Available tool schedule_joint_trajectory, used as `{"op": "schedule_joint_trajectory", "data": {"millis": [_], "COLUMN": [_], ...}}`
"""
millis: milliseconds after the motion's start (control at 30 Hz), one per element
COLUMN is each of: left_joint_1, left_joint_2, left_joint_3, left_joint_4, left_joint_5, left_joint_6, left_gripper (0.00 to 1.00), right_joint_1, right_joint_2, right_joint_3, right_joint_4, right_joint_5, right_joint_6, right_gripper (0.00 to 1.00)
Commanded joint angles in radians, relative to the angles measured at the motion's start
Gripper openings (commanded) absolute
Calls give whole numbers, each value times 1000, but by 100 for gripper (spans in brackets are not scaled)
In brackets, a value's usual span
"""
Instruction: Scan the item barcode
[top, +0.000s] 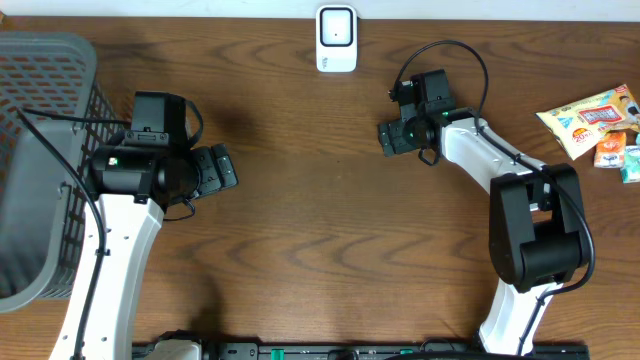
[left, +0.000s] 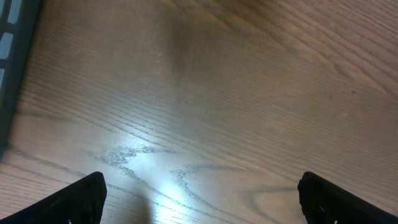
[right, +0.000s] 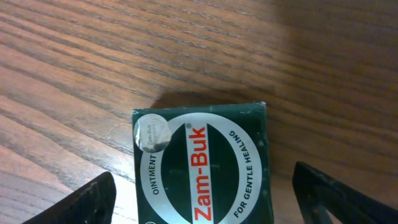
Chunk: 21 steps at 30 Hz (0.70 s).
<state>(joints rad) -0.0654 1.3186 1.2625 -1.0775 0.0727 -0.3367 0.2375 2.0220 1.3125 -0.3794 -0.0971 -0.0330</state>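
The small dark-green cardboard Zam-Buk ointment box (right: 202, 155) lies flat on the brown wooden table (right: 186, 43), between the wide jaws of our right gripper (right: 203, 196), which touch neither side. We judge it light, stiff, yet crushable, so we should pinch its opposite side edges gently. Our left gripper (left: 202, 186) stands wide and empty.

A grey plastic mesh basket (top: 40, 150) stands at the left edge of the brown wooden bench (top: 320, 230). A white box-shaped barcode scanner (top: 336, 38) sits midway along the far edge. Yellow and orange snack packets (top: 590, 118) lie at the right edge. A green cardboard Zam-Buk box (right: 202, 165) lies flat between the right gripper's (right: 214, 205) fingers, touching neither.
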Motion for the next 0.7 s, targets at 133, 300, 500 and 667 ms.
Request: {"op": "schedule_joint_trajectory", "data": {"millis": [133, 300, 500, 667], "left_joint_1": [5, 5, 5, 5], "left_joint_2": [0, 0, 0, 0], "left_joint_3": [1, 1, 1, 1], "left_joint_4": [-5, -5, -5, -5], "left_joint_5": [-3, -3, -3, -3], "left_joint_6": [2, 2, 2, 2], "left_gripper": [98, 98, 98, 98], "right_joint_1": [0, -2, -2, -2], "right_joint_2": [-7, -7, -7, -7], "right_joint_3": [-46, -113, -130, -130], "right_joint_4": [14, 91, 121, 164], "right_joint_5": [9, 9, 9, 8], "right_joint_6": [9, -6, -9, -2], "right_gripper": [81, 81, 74, 61]}}
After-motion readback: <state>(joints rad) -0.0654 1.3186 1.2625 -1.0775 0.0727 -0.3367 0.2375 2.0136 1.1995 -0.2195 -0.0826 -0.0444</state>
